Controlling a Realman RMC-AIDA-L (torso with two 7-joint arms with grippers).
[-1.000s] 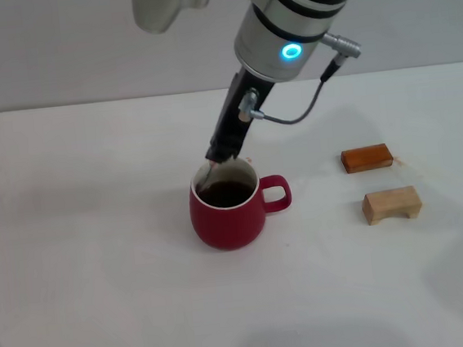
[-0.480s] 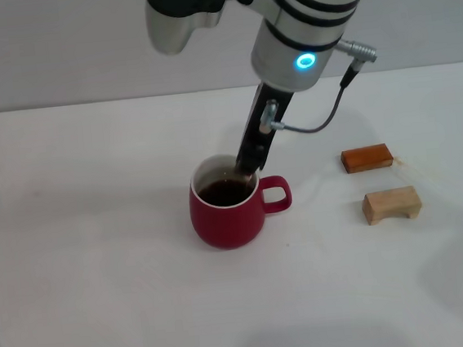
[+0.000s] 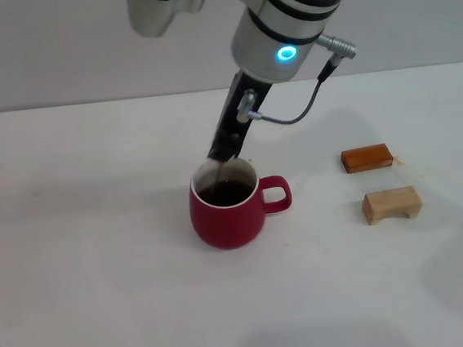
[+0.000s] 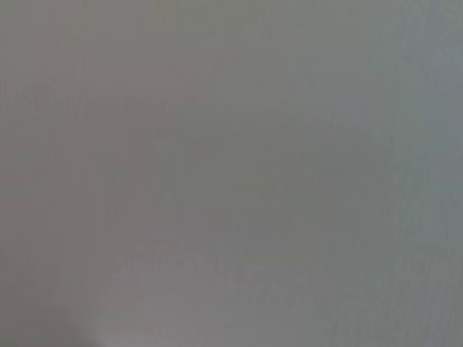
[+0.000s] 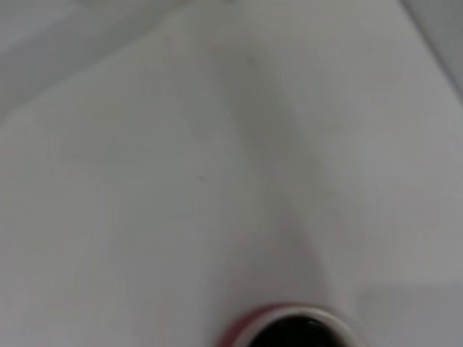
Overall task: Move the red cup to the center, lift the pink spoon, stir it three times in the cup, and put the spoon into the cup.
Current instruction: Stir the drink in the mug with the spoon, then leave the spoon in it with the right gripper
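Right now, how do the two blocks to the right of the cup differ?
The orange-brown block is darker, glossy and flatter, and lies farther back. The tan wooden block is paler, thicker, has a notch cut under its front face, and sits nearer the camera. Both are small, lie flat on the white table, and are untouched.

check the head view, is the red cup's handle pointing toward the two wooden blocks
Yes, the red cup has its loop handle on the side facing the orange-brown block and the tan block.
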